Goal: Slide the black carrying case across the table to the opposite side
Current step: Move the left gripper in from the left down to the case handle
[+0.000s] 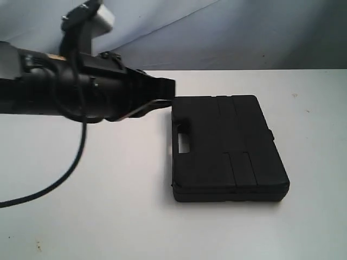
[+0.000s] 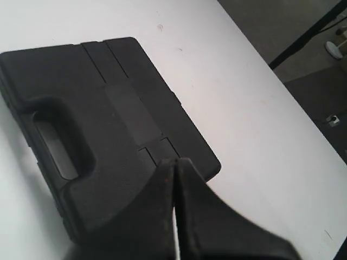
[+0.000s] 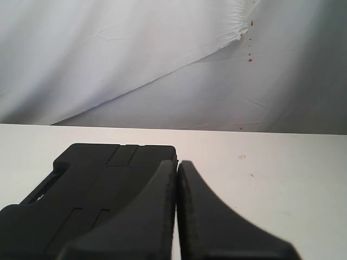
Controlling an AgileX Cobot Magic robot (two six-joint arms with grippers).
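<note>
The flat matte black case (image 1: 227, 146) lies on the white table (image 1: 108, 216), lid up, with its handle cut-out (image 1: 183, 142) facing left. My left gripper (image 1: 169, 97) reaches in from the left and is shut, held well above the table and clear of the case. In the left wrist view the shut left gripper (image 2: 174, 161) hangs over the case (image 2: 108, 124) near one corner, holding nothing. My right gripper (image 3: 177, 162) is shut and empty, raised well over the table (image 3: 271, 173) beside the case (image 3: 103, 184). It does not show in the exterior view.
A black cable (image 1: 65, 173) trails from the left arm across the table's left part. A pale cloth backdrop (image 1: 217, 32) hangs behind the far edge. Past the table edge in the left wrist view lies dark floor with a stand (image 2: 303, 43).
</note>
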